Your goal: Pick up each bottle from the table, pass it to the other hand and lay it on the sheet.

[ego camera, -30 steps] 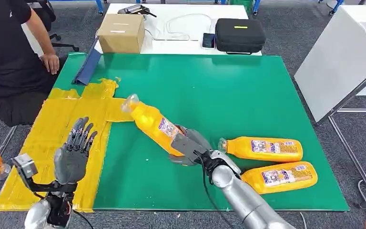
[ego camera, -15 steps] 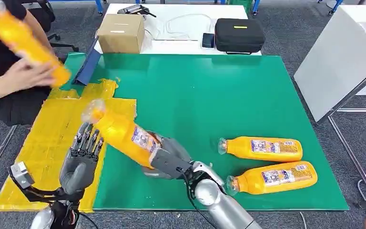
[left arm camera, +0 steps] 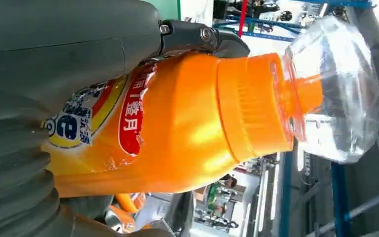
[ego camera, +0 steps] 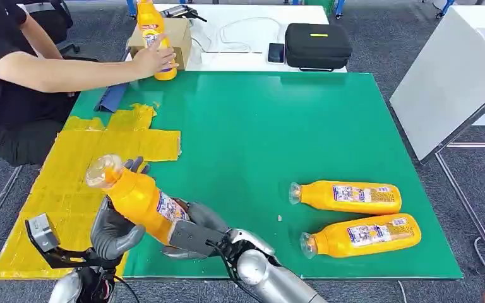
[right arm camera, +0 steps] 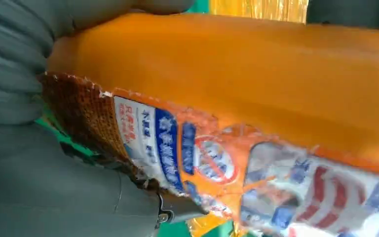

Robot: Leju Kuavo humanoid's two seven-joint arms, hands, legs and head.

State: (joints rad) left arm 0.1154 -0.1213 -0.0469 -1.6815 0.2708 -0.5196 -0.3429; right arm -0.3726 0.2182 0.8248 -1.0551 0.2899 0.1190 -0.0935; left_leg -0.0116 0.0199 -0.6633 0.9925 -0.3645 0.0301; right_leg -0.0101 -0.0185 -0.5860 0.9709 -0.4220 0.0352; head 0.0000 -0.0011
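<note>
Tilting bottle, cap up-left

Your head view looks down and forward over green table. Your 2 wrist views, both turned, sit very close behind own hands. All 3 views share held orange bottle.

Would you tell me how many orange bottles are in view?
4: one between the left hand and right hand, two lying on the green mat, one upright under a person's hand.
</note>
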